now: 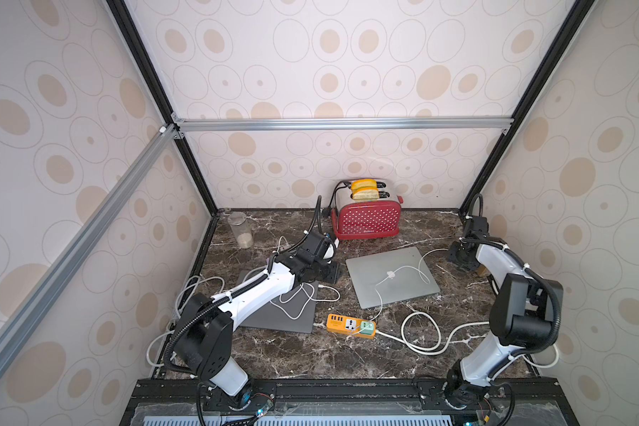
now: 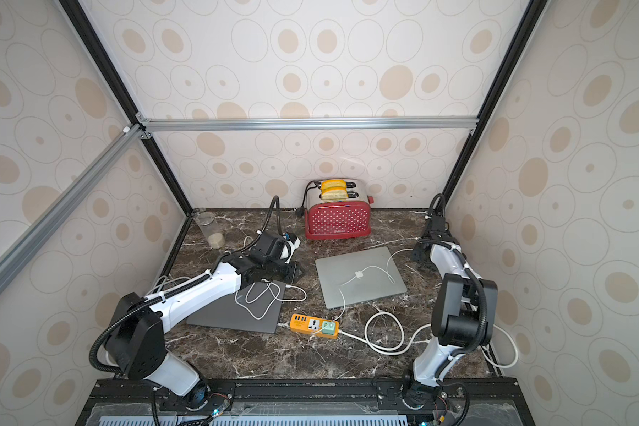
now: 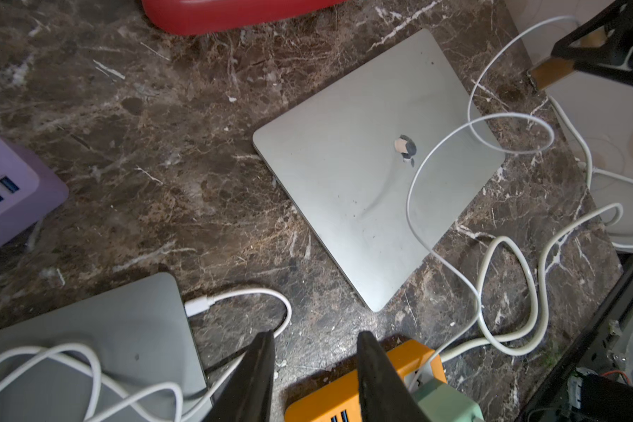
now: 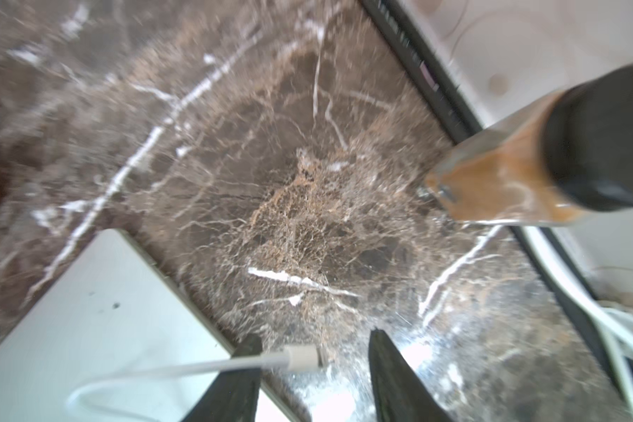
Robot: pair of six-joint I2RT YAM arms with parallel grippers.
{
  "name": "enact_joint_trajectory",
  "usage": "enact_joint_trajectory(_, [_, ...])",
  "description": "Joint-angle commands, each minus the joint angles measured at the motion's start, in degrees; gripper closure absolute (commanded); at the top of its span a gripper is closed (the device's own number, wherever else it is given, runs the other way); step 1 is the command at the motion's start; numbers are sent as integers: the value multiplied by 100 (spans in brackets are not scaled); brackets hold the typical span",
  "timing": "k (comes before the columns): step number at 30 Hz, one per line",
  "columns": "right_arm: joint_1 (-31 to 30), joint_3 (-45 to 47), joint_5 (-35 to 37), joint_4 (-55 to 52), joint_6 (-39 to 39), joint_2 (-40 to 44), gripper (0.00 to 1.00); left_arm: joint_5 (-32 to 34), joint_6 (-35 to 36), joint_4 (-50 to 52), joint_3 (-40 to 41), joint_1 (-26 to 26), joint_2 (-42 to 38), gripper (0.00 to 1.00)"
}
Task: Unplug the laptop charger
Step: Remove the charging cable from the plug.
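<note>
A silver laptop (image 1: 391,276) (image 2: 360,276) (image 3: 344,190) (image 4: 88,329) lies closed on the marble table. The white charger cable (image 1: 403,271) (image 3: 413,190) runs over its lid to a green adapter (image 1: 366,328) in the orange power strip (image 1: 342,324) (image 3: 344,394). My right gripper (image 1: 462,258) (image 4: 313,343) hovers at the laptop's far right edge, open. The cable's connector (image 4: 302,358) hangs loose between the jaws, clear of the laptop's side. My left gripper (image 1: 325,273) (image 3: 317,334) is open and empty, above bare table beside the orange strip.
A dark grey laptop (image 1: 285,313) (image 3: 88,329) lies at the left with another white cable (image 3: 234,296) plugged in. A red toaster (image 1: 366,217) and a glass jar (image 1: 241,230) stand at the back. White cable loops (image 1: 421,332) lie at front right. A purple strip (image 3: 11,190) sits nearby.
</note>
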State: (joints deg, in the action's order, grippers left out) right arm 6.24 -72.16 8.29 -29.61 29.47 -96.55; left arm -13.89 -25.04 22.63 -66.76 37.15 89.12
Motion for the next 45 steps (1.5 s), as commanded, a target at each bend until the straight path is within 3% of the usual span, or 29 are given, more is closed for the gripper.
enact_joint_trajectory(1, [-8,279,-159,-213,-183,424,50,-194,-249,376,258,78,-300,62])
enact_joint_trajectory(3, [-133,601,-269,41,-286,743,49,-228,-323,417,486,139,-438,62])
enact_joint_trajectory(5, [-241,726,83,62,-365,903,49,-289,-402,390,696,211,-572,61])
enact_joint_trajectory(10, [-231,374,404,-445,-551,577,47,-959,-525,-8,998,355,-719,59])
enact_joint_trajectory(16, [-237,111,-7,-957,-610,100,32,-963,-423,22,1081,522,-686,51])
enact_joint_trajectory(21, [-179,309,-734,-801,-614,11,30,-842,-390,38,1122,527,-756,50])
enact_joint_trajectory(24, [-138,-19,-1392,-1248,-688,-144,31,-802,-344,74,1101,523,-748,50])
enact_joint_trajectory(29, [-285,280,-2098,-858,-672,645,34,-918,-337,-9,1148,532,-621,50])
enact_joint_trajectory(32, [-816,483,-2793,-532,-1056,1111,34,-1106,-261,75,1146,530,-436,51])
enact_joint_trajectory(39, [-2553,1683,-2886,288,-1272,1876,38,-2022,-740,-763,1490,540,-637,52])
enact_joint_trajectory(45, [-2968,2496,-2730,606,-1295,2393,44,-2385,-986,-811,1684,733,-992,51])
